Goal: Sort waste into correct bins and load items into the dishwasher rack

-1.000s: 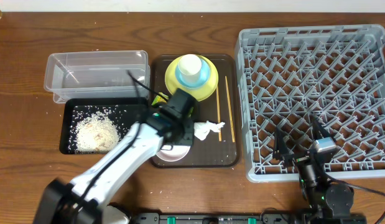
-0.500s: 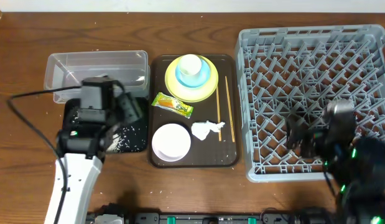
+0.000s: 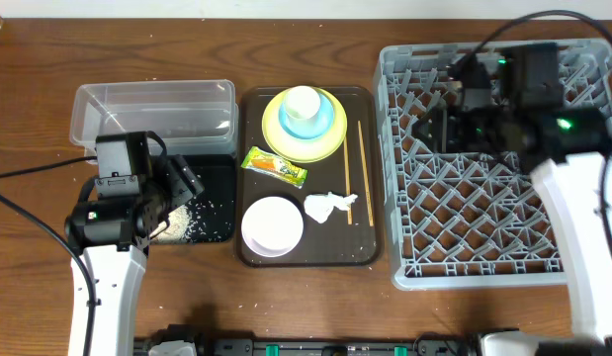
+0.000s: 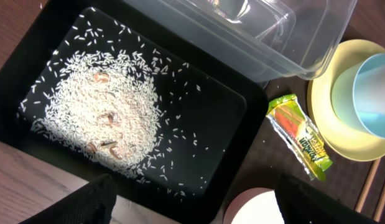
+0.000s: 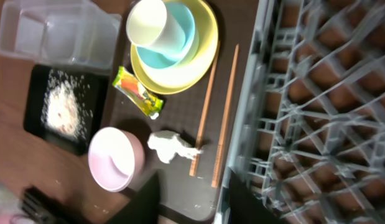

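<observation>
— Brown wooden worktop [image 3: 39, 59] all round; what stands on it?
— At the right, the grey dishwasher rack [image 3: 404, 267]. In the middle, the brown serving tray [image 3: 365, 247] carries the yellow plate [image 3: 276, 138], with the light blue bowl [image 3: 325, 121] and the white cup [image 3: 302, 102] stacked on it.
— What else lies on that tray?
— The snack wrapper [image 3: 275, 166] lies just in front of the plate. The crumpled tissue [image 3: 328, 207] and the white-pinkish bowl [image 3: 272, 225] lie nearer the front. The chopsticks [image 3: 363, 168] lie along the right side.
— Where are the bins?
— The clear tub [image 3: 152, 109] sits at the far left, and the black tray [image 3: 217, 188] just in front of it holds the rice [image 4: 105, 124].
— How does the left hand [image 4: 195, 186] stand?
— It hovers over the black tray, fingers wide apart, gripping nothing.
— And the right hand [image 5: 193, 186]?
— It hangs above the rack's far left part, fingers a little apart with nothing between them.
</observation>
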Robot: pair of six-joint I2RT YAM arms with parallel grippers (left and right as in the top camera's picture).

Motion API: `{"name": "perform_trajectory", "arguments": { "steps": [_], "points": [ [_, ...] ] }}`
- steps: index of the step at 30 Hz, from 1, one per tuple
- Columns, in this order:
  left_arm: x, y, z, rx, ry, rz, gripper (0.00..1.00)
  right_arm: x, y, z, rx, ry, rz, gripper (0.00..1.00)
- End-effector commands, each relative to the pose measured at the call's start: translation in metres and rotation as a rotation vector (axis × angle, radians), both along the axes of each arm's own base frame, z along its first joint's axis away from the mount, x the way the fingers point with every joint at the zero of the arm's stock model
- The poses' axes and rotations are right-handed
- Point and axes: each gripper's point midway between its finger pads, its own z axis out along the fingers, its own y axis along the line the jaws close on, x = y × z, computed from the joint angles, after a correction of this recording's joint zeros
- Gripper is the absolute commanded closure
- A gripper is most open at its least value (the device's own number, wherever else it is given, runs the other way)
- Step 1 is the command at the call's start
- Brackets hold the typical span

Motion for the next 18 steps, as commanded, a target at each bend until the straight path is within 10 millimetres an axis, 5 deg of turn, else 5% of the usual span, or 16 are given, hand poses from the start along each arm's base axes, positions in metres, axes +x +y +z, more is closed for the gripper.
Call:
{"name": "perform_trajectory", "arguments": {
  "steps": [1, 6, 18],
  "points": [
    [0.001, 0.004, 0.005, 0.016, -0.012, 0.012, 0.14, 0.003, 0.026, -0.019, -0.02, 0.076, -0.017, 0.86],
    [0.001, 0.004, 0.005, 0.016, -0.012, 0.012, 0.12, 0.011, 0.043, -0.066, -0.224, 0.116, -0.067, 0.92],
    [0.001, 0.004, 0.005, 0.016, -0.012, 0.012, 0.09, 0.026, 0.076, -0.141, -0.47, 0.104, -0.133, 0.87]
  ]
}}
